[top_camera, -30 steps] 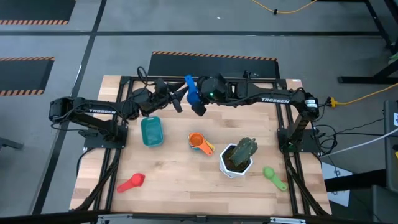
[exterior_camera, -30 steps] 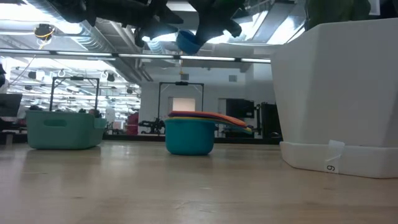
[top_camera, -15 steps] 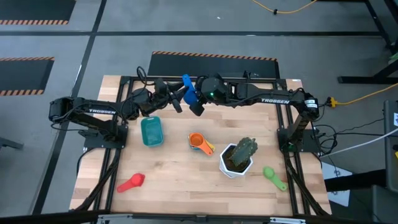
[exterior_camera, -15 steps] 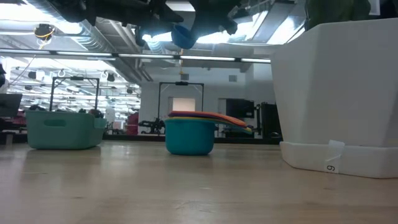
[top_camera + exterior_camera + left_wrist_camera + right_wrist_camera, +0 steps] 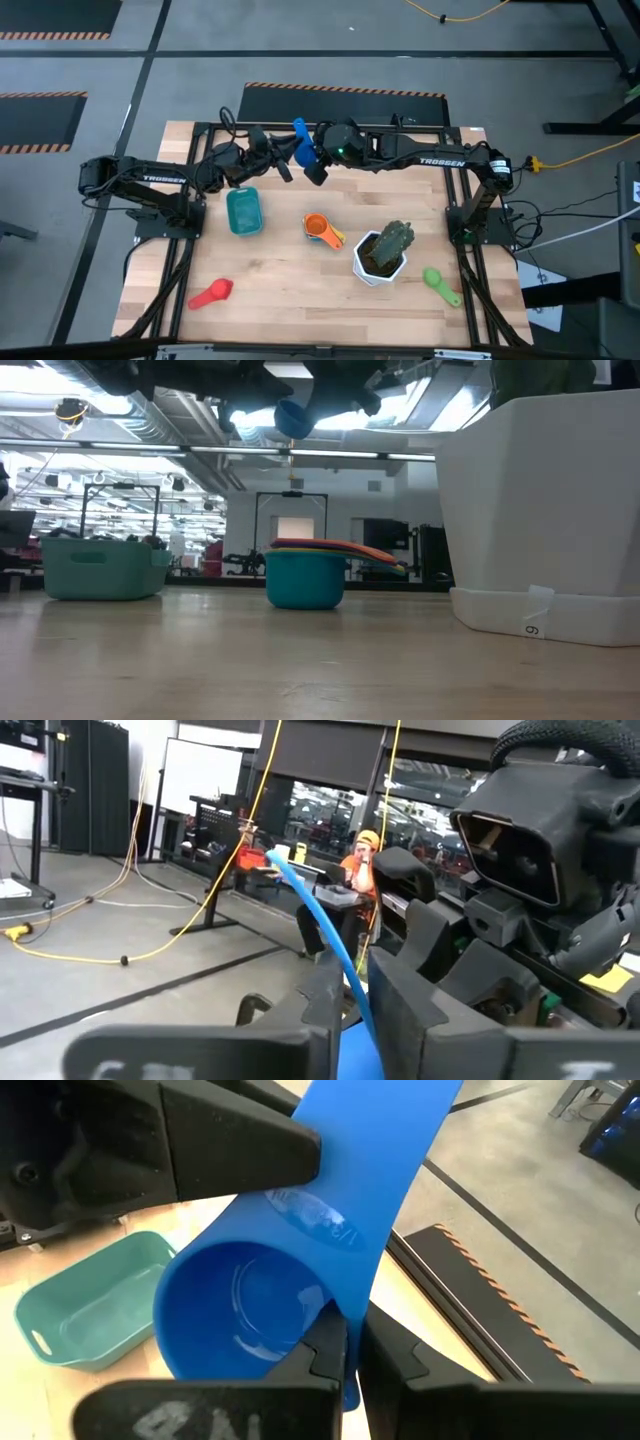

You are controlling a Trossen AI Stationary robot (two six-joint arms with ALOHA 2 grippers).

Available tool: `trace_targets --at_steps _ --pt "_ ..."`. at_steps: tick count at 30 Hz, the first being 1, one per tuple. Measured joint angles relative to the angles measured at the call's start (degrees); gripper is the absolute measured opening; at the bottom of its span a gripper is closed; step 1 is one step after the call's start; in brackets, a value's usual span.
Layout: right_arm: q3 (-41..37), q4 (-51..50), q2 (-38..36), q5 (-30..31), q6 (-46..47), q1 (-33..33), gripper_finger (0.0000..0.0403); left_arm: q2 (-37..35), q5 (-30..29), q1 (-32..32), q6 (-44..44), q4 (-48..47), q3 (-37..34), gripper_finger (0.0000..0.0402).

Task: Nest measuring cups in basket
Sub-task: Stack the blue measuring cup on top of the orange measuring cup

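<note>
A blue measuring cup (image 5: 303, 148) is held in the air over the table's far middle, its long handle (image 5: 298, 127) pointing toward the far edge. My left gripper (image 5: 290, 160) reaches it from the left and is closing on the handle. My right gripper (image 5: 314, 164) reaches it from the right and is shut on the bowl. In the low view the cup (image 5: 293, 417) hangs high above the table. The teal basket (image 5: 243, 212) stands on the table below and to the left, with nothing in it. A stack of nested cups (image 5: 322, 230) stands at the middle. My left gripper is closing on the cup's flat handle (image 5: 352, 982) between its two fingers, which lie across it; one finger (image 5: 240, 1150) lies against the handle just above the bowl. The cup is lifted clear. My right gripper pinches the bowl's wall (image 5: 340, 1312) where the handle joins it, one finger (image 5: 322, 1350) inside the bowl and one outside. The cup is clear of the table, its mouth facing the wrist camera and its handle standing away from the fingers.
A red cup (image 5: 210, 293) lies near the front left and a green cup (image 5: 440, 283) near the front right. A white hexagonal pot with a plant (image 5: 383, 252) stands right of the nested stack. The arms' black frame runs along the table's edges.
My right gripper has carried the blue cup a little toward the table's left edge and slightly up, bringing it to my left gripper. The cup has stayed clear of the table.
</note>
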Motion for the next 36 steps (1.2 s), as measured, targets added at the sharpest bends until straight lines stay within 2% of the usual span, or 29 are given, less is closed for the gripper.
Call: trace_targets --at_steps 5,21,25,31,36 --pt "0.0 0.7 0.0 0.1 -0.1 0.0 0.0018 0.0 0.0 0.0 -0.2 0.1 0.0 0.0019" --pt "0.0 0.8 0.0 0.0 -1.6 0.0 0.0028 0.0 -0.2 0.0 0.3 -0.1 0.0 0.0015" --pt "0.0 0.7 0.0 -0.2 -1.6 0.0 0.0052 0.0 -0.3 0.0 0.7 -0.4 0.0 0.0014" --pt "0.1 1.2 -0.1 -1.1 -1.4 0.2 0.0114 0.1 -1.4 0.1 1.6 -1.0 -0.3 0.0011" --pt "0.1 0.5 -0.1 -0.7 -3.4 0.0 0.0132 0.1 -1.2 0.2 1.3 -1.5 -0.2 0.0006"
